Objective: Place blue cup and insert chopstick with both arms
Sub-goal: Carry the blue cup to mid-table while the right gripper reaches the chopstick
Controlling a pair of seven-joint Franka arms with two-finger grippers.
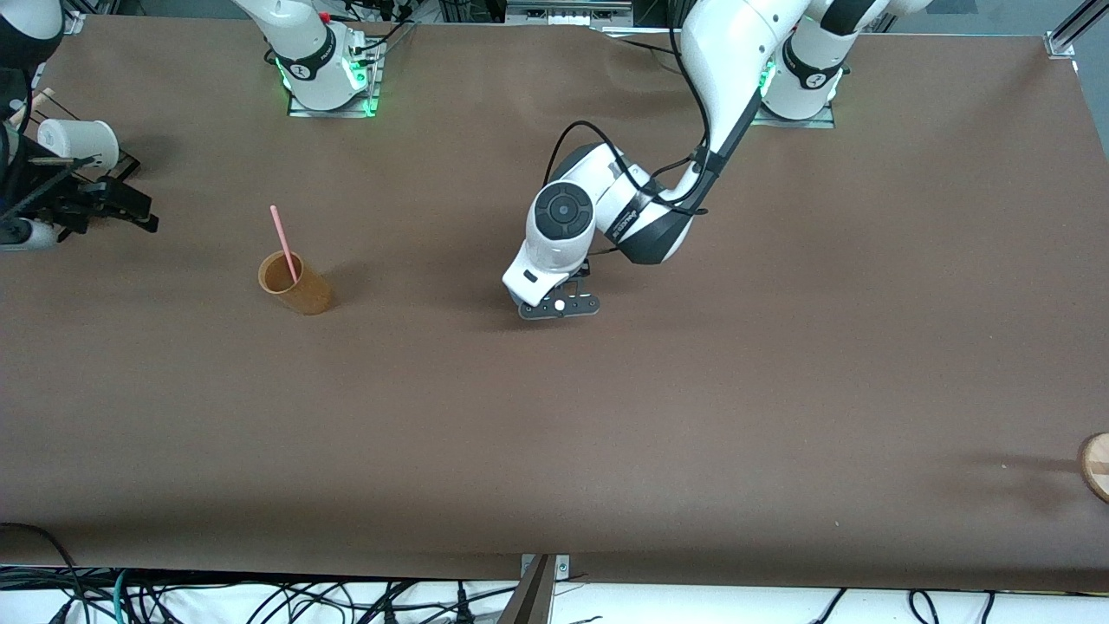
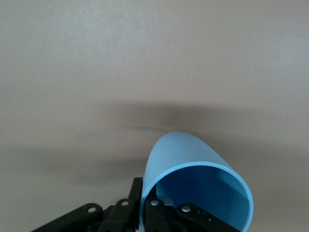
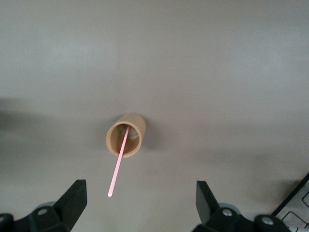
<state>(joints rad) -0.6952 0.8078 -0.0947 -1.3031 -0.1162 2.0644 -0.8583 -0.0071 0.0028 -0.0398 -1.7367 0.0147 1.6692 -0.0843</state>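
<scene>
The brown paper-covered table (image 1: 780, 390) is filling nearly the whole front frame. The left white Franka arm (image 1: 719, 78) is reaching down from the upper right of that frame to the centre, and its black two-finger left gripper (image 1: 560, 306) is sitting low over the table at mid-frame. In the left wrist view the left gripper (image 2: 145, 212), at the lower edge of the frame, is clamping the rim of the small greyish-blue tapered plastic cup (image 2: 193, 183), one finger outside the wall and one inside. The blue cup is showing at lower centre of that frame, tilted, mouth toward the camera; in the front view the wrist is hiding it. Whether it is touching the table cannot be told.

The right white Franka arm (image 1: 303, 52) is rising from its base at the upper left of the front frame. The right gripper (image 3: 140, 203) is hanging spread wide and empty, high over the orange-brown cylindrical cup (image 3: 125, 134), at centre of the right wrist frame. That cup (image 1: 295, 283) is standing left of centre in the front frame with the thin pink straight chopstick (image 1: 283, 243) leaning inside it, top end sticking up out of the mouth.

Step in hand, as judged: placing the blue cup. The next move is likely calling for setting it upright and releasing, then the right gripper descending on the chopstick's upper end and closing.

A white paper cup (image 1: 78, 143) is lying at the upper left edge of the front frame.
</scene>
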